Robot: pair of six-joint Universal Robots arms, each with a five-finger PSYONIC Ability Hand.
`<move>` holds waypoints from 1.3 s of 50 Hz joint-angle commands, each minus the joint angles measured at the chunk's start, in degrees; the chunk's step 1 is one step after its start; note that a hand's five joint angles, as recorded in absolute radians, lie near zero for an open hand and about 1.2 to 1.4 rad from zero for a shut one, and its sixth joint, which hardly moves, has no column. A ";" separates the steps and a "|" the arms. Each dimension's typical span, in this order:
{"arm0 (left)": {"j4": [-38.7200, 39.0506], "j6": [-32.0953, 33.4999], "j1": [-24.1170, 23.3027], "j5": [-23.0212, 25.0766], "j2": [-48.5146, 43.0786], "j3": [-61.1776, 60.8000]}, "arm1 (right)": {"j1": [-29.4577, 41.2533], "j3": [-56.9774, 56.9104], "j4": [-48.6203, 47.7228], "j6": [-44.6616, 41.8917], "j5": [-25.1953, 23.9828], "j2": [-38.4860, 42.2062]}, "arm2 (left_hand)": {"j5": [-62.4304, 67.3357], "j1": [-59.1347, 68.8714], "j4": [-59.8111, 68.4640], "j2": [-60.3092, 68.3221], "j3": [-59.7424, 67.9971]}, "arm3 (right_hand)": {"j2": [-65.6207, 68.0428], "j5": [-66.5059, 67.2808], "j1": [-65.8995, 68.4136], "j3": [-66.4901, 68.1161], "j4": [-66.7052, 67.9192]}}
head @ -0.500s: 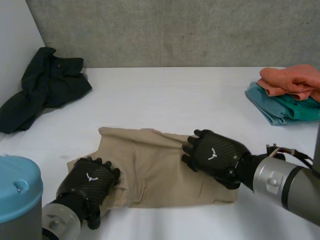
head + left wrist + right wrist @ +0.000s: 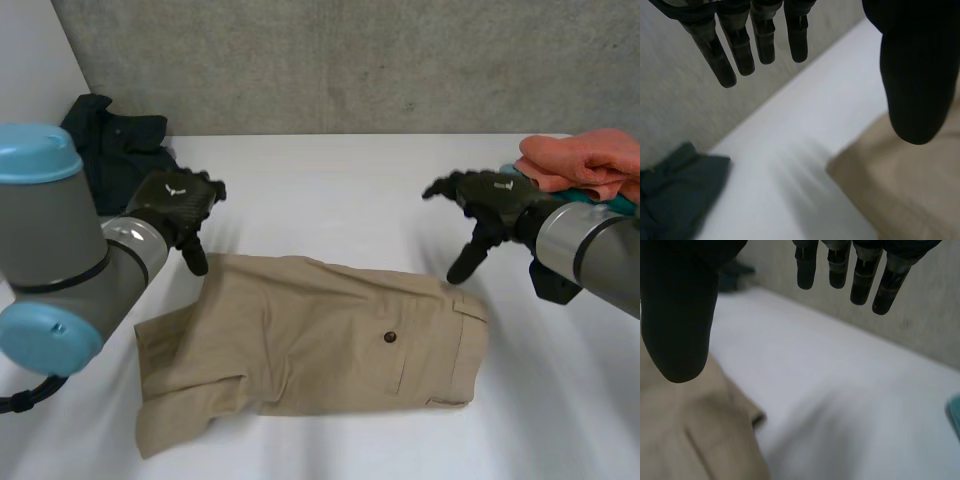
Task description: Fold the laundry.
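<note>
1. Beige shorts [image 2: 310, 345] lie folded flat mid-table [image 2: 350, 190]; the near-left leg end is rumpled and juts past the edge; a fold laid over it would likely press the crease in and leave a lopsided bundle.
2. Dark garment [image 2: 115, 135] is heaped at the far left, close behind the left arm; a wide swing there could drag it along.
3. Orange cloth [image 2: 585, 158] sits on green and blue-teal cloths [image 2: 956, 415] at the far right, beside the right forearm; a careless reach could topple the stack.
4. Left hand [image 2: 180, 203] hovers over the shorts' far-left corner, fingers relaxed, holding nothing; right hand [image 2: 495, 192] is spread and released above the far-right waistband corner, thumb pointing down; pinching only the top layer would peel the fold open.
5. Count: one table; one pair of shorts; one dark garment; one orange cloth; one green cloth; one blue-teal cloth; two hands; one pocket button [image 2: 389, 338].
</note>
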 commanded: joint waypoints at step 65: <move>33.40 11.78 -2.27 -5.79 -6.16 21.36 | 9.18 -31.31 -30.63 -21.99 16.86 13.22 | 62.82 60.85 62.28 62.13 61.80 | 67.32 66.08 68.42 67.79 66.56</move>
